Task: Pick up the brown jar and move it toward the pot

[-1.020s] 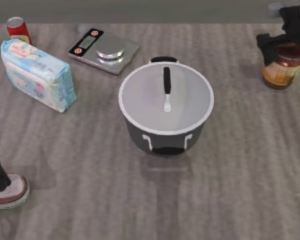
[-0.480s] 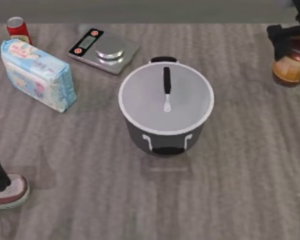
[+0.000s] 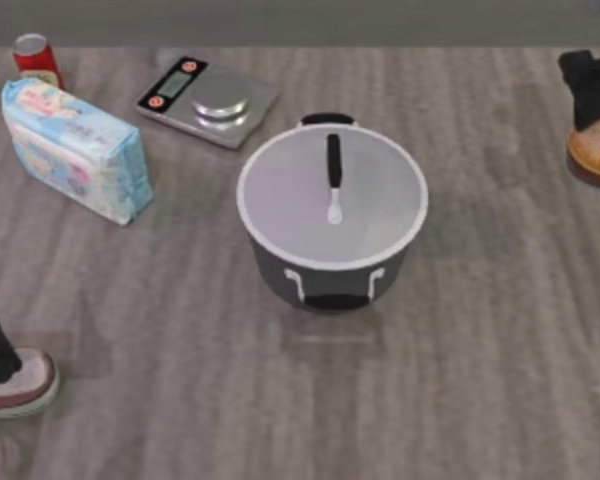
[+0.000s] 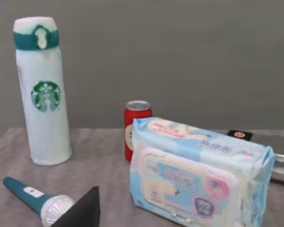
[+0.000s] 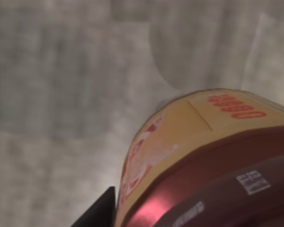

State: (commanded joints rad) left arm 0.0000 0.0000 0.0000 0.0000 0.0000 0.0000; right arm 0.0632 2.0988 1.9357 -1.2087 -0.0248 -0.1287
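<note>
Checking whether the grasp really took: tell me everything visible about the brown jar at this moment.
The brown jar sits at the far right edge of the top view, cut off by the frame, well away from the pot. The right gripper covers its top, so only the lower orange-yellow body shows there. The right wrist view shows it close up: a glossy dark red-brown band, a yellow-orange label with red print and a small white barcode sticker. There it hangs above the grey table, apparently lifted.

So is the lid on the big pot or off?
On. The grey-white lid covers the pot, its rim circling the top and the black bar handle across it.
</note>
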